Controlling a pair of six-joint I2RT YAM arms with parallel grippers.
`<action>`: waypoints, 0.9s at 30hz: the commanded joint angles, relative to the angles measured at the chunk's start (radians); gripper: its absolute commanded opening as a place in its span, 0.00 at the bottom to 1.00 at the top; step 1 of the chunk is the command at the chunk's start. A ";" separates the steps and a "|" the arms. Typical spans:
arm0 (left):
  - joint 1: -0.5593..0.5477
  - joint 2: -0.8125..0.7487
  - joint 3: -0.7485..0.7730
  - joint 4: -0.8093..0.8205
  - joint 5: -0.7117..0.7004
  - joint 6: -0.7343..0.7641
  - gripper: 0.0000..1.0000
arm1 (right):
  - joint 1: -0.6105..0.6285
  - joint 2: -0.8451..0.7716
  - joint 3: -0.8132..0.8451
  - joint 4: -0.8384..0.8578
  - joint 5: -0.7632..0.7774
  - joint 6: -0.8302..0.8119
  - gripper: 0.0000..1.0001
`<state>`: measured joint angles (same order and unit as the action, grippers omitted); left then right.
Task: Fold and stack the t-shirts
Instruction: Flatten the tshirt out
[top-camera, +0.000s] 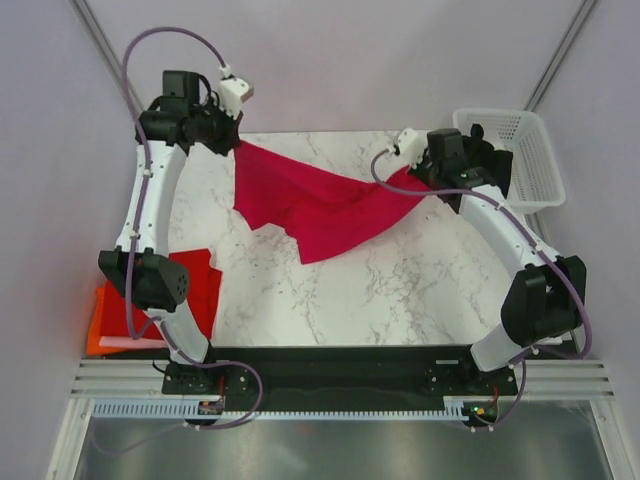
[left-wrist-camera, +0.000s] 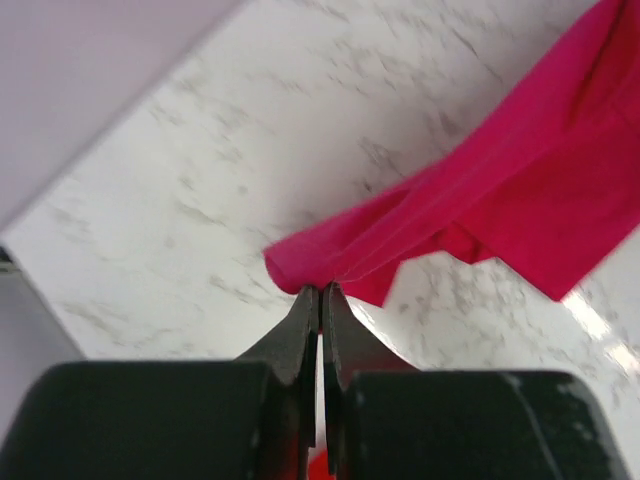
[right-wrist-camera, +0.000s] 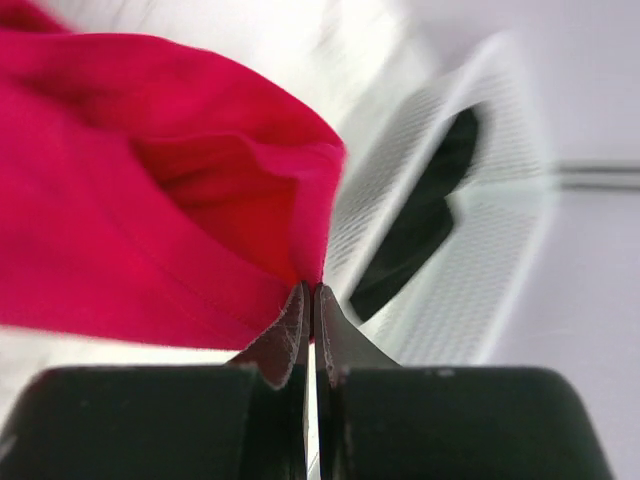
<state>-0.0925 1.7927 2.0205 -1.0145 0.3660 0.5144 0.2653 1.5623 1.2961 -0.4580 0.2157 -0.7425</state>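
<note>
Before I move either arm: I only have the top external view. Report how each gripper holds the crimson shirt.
Observer: In the left wrist view, the left gripper is shut, with a bunched corner of the crimson t-shirt pinched at its very tips.
Operator: Now the right.
Observer: The right gripper is shut too, nipping a fold of the shirt at the tips only.
Operator: Tell me what's behind it.
Observer: The white basket fills the background just beyond the shirt, blurred in the right wrist view.
</note>
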 joint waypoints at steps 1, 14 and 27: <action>0.031 -0.012 0.243 0.083 -0.024 -0.007 0.02 | -0.021 0.016 0.234 0.113 0.031 0.029 0.00; 0.048 -0.329 0.095 0.226 -0.041 -0.068 0.02 | -0.021 -0.424 -0.004 0.084 -0.125 0.081 0.00; 0.057 -0.077 0.118 0.247 -0.006 -0.057 0.02 | -0.023 -0.277 -0.087 0.061 -0.251 0.081 0.02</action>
<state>-0.0387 1.6028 2.1906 -0.7902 0.3267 0.4831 0.2459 1.2057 1.2697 -0.3870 0.0547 -0.6762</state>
